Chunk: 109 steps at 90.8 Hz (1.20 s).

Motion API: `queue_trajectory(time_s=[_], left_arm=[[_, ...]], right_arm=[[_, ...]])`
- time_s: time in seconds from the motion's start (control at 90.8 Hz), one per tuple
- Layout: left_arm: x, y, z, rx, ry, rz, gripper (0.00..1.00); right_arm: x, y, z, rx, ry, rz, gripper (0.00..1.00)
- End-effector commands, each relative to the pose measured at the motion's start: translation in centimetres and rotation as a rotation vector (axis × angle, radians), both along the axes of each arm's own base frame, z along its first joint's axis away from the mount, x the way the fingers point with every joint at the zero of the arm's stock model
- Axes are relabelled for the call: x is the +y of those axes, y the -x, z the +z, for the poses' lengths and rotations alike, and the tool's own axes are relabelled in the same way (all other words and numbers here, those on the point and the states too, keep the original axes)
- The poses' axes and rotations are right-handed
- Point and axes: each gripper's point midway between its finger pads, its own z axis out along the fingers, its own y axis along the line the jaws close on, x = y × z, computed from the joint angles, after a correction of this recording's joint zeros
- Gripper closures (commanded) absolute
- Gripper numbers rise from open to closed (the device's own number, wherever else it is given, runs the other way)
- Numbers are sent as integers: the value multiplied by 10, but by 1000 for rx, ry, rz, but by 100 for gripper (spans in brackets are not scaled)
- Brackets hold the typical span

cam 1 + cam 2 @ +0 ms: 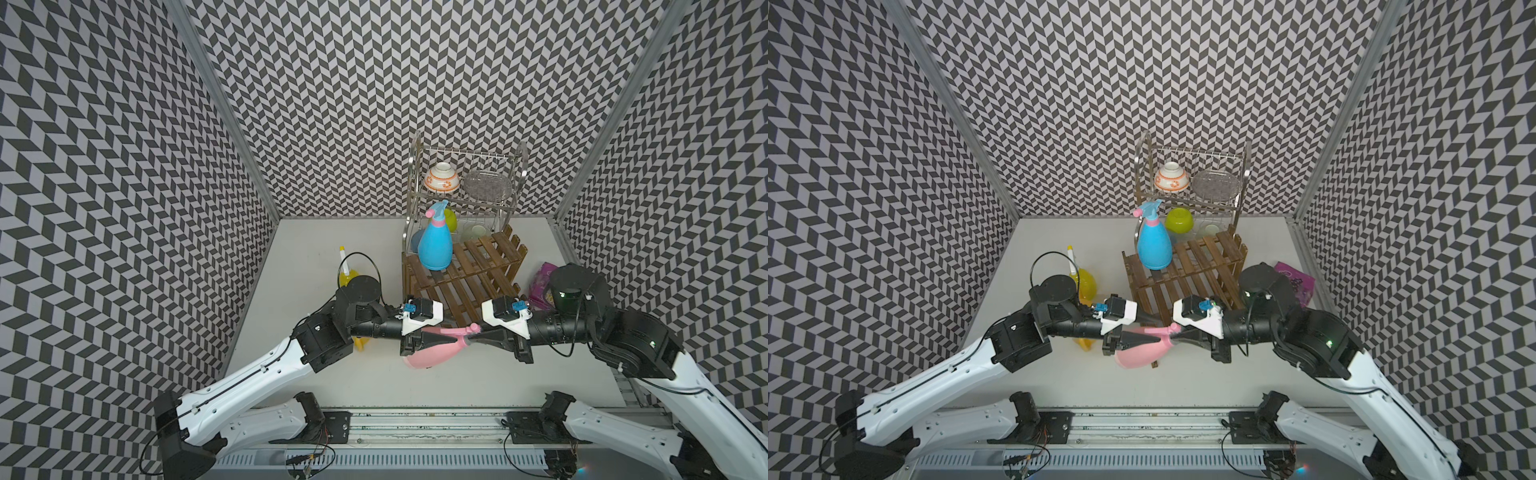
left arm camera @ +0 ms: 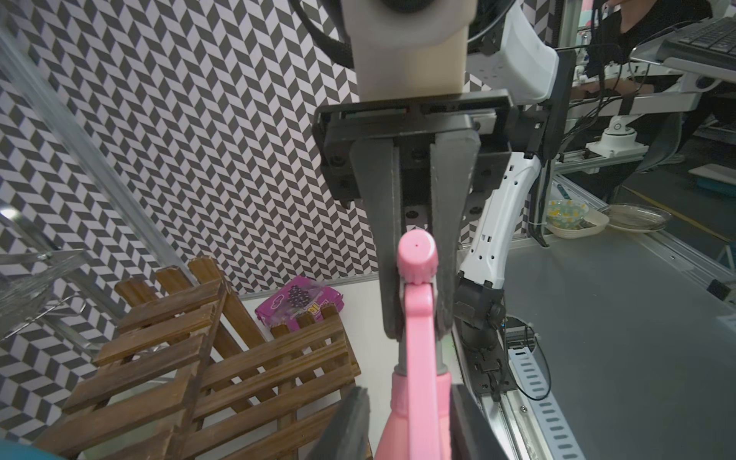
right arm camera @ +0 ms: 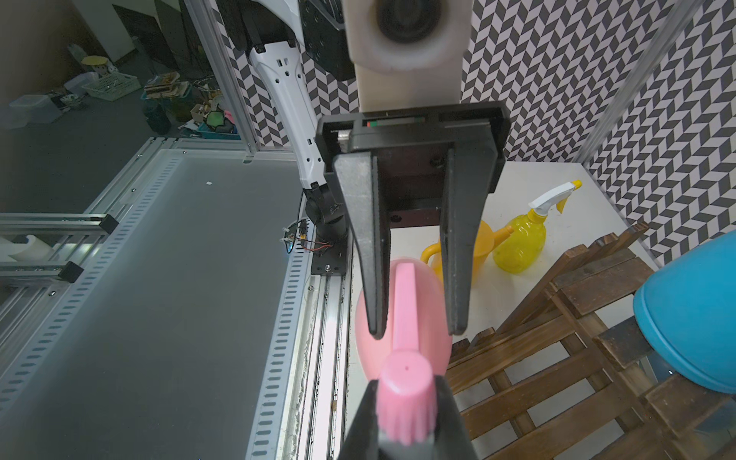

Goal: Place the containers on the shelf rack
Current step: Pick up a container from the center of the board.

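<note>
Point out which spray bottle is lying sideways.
The pink bottle: it lies sideways, its nozzle clamped in the right end effector. The blue bottle, on the rack, and the yellow bottle both stand upright.

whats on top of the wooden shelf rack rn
Only the blue spray bottle, standing upright near the shelf rack's left end. Whatever lies under its base is covered.

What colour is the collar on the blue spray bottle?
Pink; the collar shows best in a top view.
</note>
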Motion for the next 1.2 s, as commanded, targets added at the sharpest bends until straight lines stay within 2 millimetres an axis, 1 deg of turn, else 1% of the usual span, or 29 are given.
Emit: queue_trajectory(time_s=[0.0, 0.11, 0.22, 0.253, 0.286, 0.308, 0.33, 0.364, 0.386, 0.419, 0.474, 0.551, 0.595, 0.639, 0.727, 0.771, 0.815, 0.848, 0.892, 0.969, 1.047, 1.146, 1.19], left_arm=[[-1, 5, 24, -42, 53, -27, 74], [-2, 7, 22, -37, 44, -38, 83], [-2, 8, 23, -38, 45, -42, 99], [-1, 7, 23, -40, 43, -40, 100], [-1, 8, 24, -44, 44, -39, 100], [0, 7, 24, -46, 45, -34, 100], [0, 7, 25, -49, 47, -32, 100], [2, 7, 27, -56, 52, -25, 100], [3, 7, 29, -62, 58, -19, 100], [5, 6, 31, -70, 66, -8, 100], [10, 5, 37, -82, 86, 17, 100], [19, 6, 47, -98, 129, 53, 100], [25, 5, 53, -96, 156, 83, 100], [31, 3, 58, -91, 186, 114, 100], [44, -2, 72, -50, 255, 187, 100], [51, -4, 79, -19, 289, 215, 100], [57, -5, 87, 19, 327, 231, 100], [61, -5, 92, 40, 351, 240, 100], [66, -3, 100, 64, 383, 243, 100], [74, -1, 110, 91, 428, 241, 100], [80, 2, 119, 116, 468, 237, 100], [87, 4, 129, 145, 517, 229, 100], [89, 6, 133, 152, 539, 222, 100]], right_arm=[[4, -3, 7, -50, -28, 11, 100], [5, -2, 8, -54, -31, 16, 100], [4, -3, 10, -61, -37, 13, 100], [4, -3, 12, -66, -42, 11, 98], [4, -3, 13, -66, -45, 4, 90], [3, -4, 15, -70, -50, -4, 83], [3, -5, 16, -74, -56, -12, 77], [2, -6, 19, -79, -65, -26, 60], [1, -8, 20, -81, -72, -39, 52], [-1, -8, 22, -79, -81, -56, 42], [-3, -13, 26, -69, -106, -107, 30], [-6, -21, 33, -40, -155, -184, 20], [-8, -24, 37, -18, -196, -222, 12], [-9, -25, 47, 0, -259, -245, 5], [-3, -18, 58, 56, -365, -205, 2], [-1, -19, 61, 106, -410, -205, 0], [3, -18, 60, 152, -436, -187, 0], [4, -19, 64, 178, -473, -181, 0], [3, -22, 70, 201, -526, -179, 0], [-2, -17, 82, 228, -618, -132, 0], [-7, -14, 90, 255, -684, -89, 0], [-8, -8, 99, 275, -720, -27, 0], [-7, -8, 103, 286, -728, -21, 0]])
